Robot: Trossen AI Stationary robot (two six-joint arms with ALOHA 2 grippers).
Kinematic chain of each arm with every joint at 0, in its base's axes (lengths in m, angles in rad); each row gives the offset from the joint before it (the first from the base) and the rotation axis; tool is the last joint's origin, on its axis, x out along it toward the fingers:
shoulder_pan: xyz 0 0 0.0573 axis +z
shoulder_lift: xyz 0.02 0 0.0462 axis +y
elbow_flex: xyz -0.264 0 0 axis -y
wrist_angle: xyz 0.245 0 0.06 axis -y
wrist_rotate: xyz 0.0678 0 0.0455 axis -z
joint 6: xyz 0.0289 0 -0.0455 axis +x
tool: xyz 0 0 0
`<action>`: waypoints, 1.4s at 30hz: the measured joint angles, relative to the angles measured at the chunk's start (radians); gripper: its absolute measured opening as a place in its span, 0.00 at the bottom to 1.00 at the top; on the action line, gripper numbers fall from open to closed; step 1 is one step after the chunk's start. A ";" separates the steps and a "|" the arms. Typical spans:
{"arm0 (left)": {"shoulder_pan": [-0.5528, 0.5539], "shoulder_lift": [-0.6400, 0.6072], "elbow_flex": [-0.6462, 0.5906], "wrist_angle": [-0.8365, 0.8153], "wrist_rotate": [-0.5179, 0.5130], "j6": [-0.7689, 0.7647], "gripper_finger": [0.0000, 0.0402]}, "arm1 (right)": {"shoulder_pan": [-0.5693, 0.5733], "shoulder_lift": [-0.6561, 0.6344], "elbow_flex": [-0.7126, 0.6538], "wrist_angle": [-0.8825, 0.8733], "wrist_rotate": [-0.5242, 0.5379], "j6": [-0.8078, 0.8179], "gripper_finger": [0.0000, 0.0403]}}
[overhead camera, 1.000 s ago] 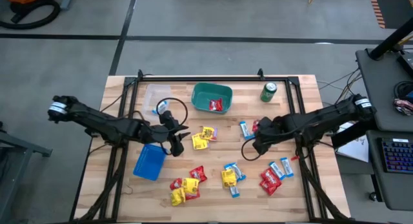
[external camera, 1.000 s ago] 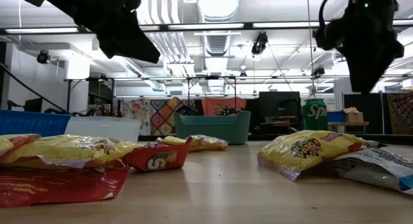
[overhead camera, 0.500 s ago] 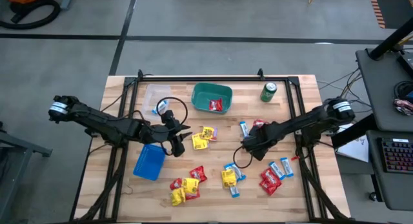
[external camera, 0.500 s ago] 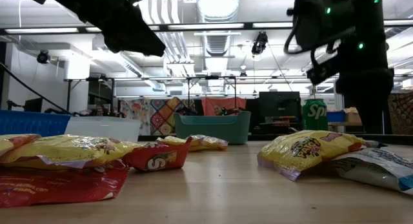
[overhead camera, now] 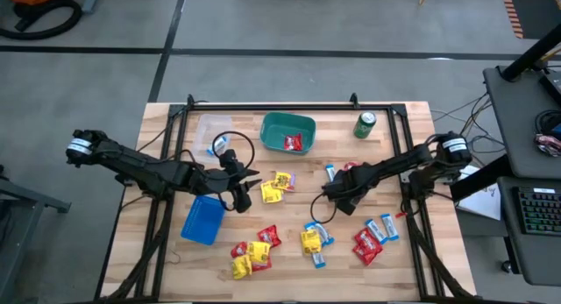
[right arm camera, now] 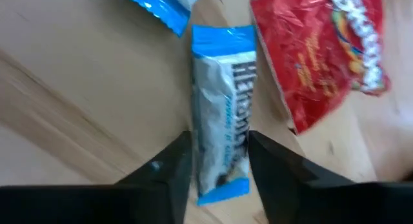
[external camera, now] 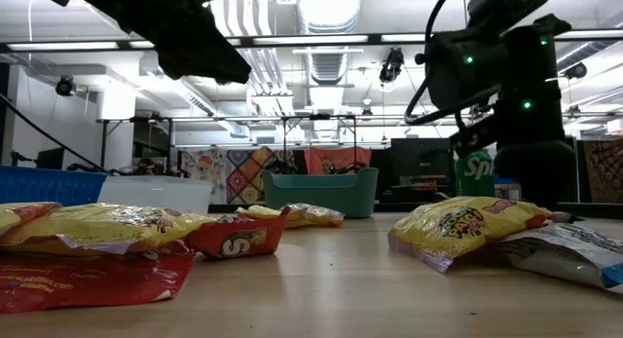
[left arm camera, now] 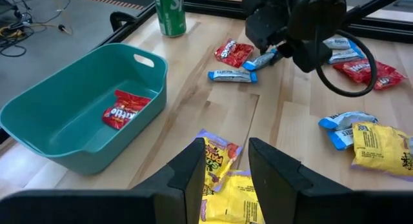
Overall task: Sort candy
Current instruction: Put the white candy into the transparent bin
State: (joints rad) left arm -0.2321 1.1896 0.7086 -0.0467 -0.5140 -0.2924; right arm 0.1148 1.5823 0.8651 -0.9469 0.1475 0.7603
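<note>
My right claw: it was down low at the table, near the middle, with one finger on each side of a blue-and-white bar; the fingers stood narrow, close against the wrapper's long edges, and I was still closing them around the bar's near end.
Blue-and-white bar: it lay flat on the wood, running straight away from my right claw, its far end just short of another blue wrapper.
Red packet beside it: it lay flat just beside the bar, off one side of my right claw, apart from my fingers.
My left claw: it hung above a pair of yellow packets, fingers partly apart with nothing between them.
Teal bin: it sat just off to one side of my left claw, with one red packet in it.
Green can: it stood upright beyond the bin, far from my left claw.
Blue tray: it sat near my left arm, on the table's front side.
Rest of the candy: red, yellow and blue-and-white pieces lay scattered along the front of the table, between and in front of both my claws.
</note>
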 joint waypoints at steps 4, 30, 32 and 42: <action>0.000 0.000 0.000 0.011 0.000 0.000 0.26 | -0.004 -0.005 -0.021 0.025 0.002 -0.006 0.12; -0.025 0.201 -0.009 0.482 0.116 0.162 0.32 | 0.069 -0.416 -0.172 0.857 -0.195 -0.359 0.03; -0.025 0.247 -0.006 0.564 0.123 0.178 0.36 | 0.069 -0.400 -0.201 0.998 -0.243 -0.421 0.03; -0.022 0.475 -0.002 1.007 0.280 0.280 0.49 | 0.069 -0.300 -0.203 1.191 -0.295 -0.584 0.03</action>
State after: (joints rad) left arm -0.2543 1.6643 0.7063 0.9601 -0.2336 -0.0119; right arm 0.1833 1.2818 0.6623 0.2443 -0.1478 0.1766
